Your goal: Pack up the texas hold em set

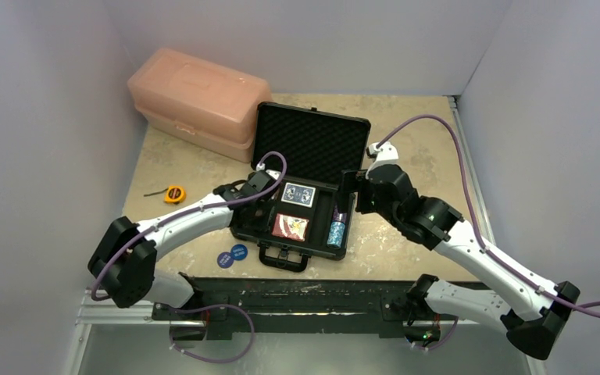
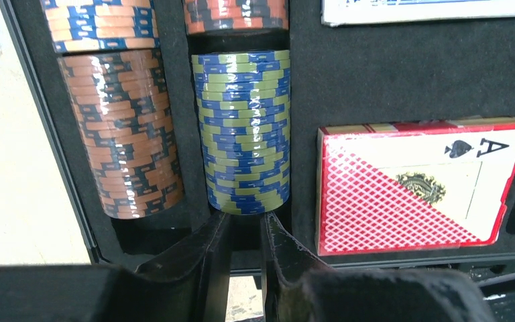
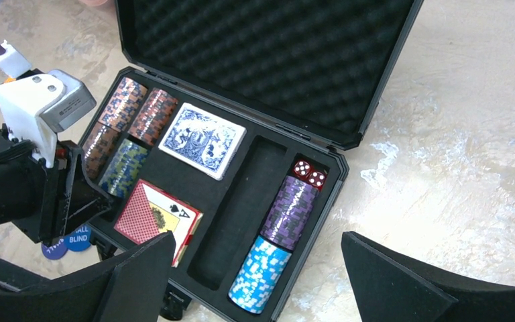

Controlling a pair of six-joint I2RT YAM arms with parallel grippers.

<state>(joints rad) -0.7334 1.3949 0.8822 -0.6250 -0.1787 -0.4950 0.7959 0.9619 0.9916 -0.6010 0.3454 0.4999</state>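
The black briefcase (image 1: 312,141) lies open with its foam lid up. In its slots are the blue deck (image 3: 202,139), the red deck (image 3: 157,218), orange chip stacks (image 2: 127,134), a blue-green stack (image 2: 245,134), a purple stack (image 3: 293,211), a light blue stack (image 3: 261,272) and red dice (image 3: 308,173). Two blue discs (image 1: 231,255) lie on the table left of the handle. My left gripper (image 2: 246,225) is closed to a narrow slit, empty, its tips at the near end of the blue-green stack. My right gripper (image 3: 261,282) is wide open and empty above the case's right back corner.
A pink plastic box (image 1: 199,101) stands at the back left. A yellow tape measure (image 1: 174,194) lies on the table left of the case. One long slot (image 3: 241,208) in the case holds nothing. White walls close in the table on three sides.
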